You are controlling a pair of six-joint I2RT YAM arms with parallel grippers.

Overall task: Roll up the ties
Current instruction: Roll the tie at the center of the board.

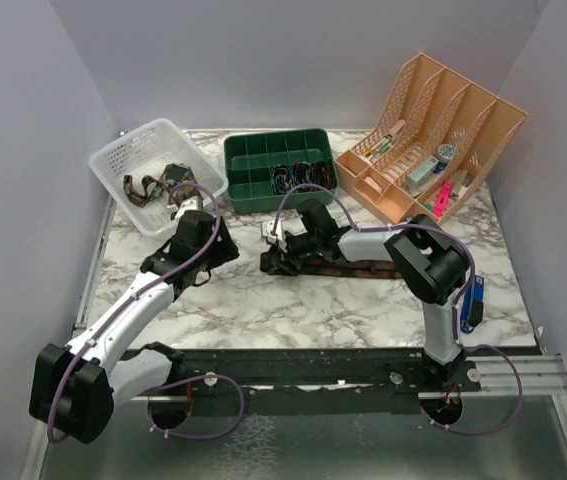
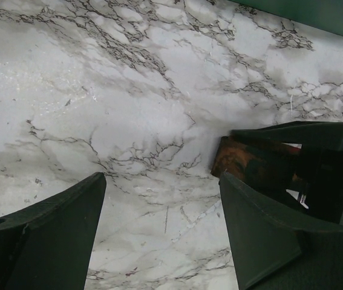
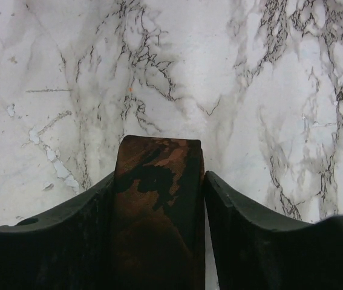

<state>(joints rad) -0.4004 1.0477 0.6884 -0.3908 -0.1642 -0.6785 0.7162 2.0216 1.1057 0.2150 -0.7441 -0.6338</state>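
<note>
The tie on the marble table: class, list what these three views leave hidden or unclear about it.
Right wrist: the tie runs off the bottom edge; whether the right tool grips it or merely flanks it is unclear.
Top external: that tool covers the tie's left end.
Left wrist: the tool hides most of it.

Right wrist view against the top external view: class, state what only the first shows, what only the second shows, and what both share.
Only the right wrist view: the tie seen close up, with its squared end and reddish-orange mottling, and the right gripper with its fingers flanking that end closely; whether they pinch it is unclear. Only the top external view: the white basket, the green tray, the peach organizer, the left gripper and the tie's full length. Both: the dark tie, the right gripper and the marble table.
</note>
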